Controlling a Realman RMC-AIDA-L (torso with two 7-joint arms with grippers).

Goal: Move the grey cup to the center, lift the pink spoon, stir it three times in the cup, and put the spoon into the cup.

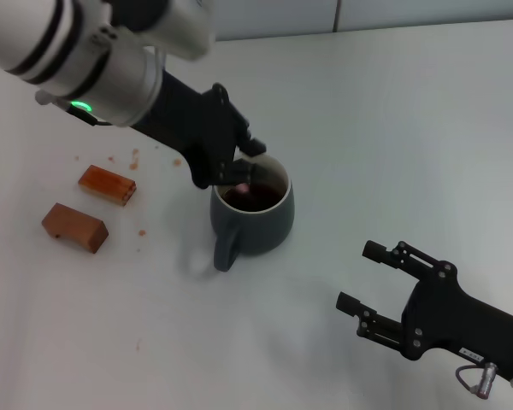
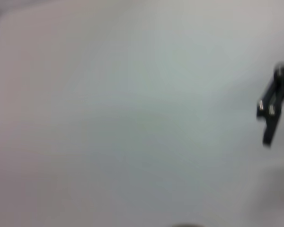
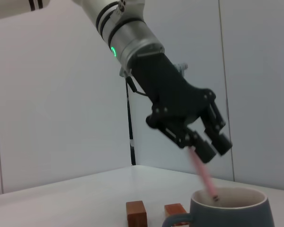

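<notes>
The grey cup (image 1: 255,214) stands upright mid-table, its handle toward the front; it also shows in the right wrist view (image 3: 232,210). My left gripper (image 1: 239,171) hangs over the cup's rim and is shut on the pink spoon (image 3: 202,174), which slants down into the cup; the gripper also shows in the right wrist view (image 3: 206,146). In the head view only a pink tip of the spoon (image 1: 242,190) shows under the fingers. My right gripper (image 1: 365,278) is open and empty, low at the front right of the table; it shows far off in the left wrist view (image 2: 270,118).
Two small brown wooden blocks (image 1: 108,184) (image 1: 74,227) lie to the left of the cup, with crumbs around them; they also show in the right wrist view (image 3: 136,213). The white table (image 1: 393,128) stretches bare to the back right.
</notes>
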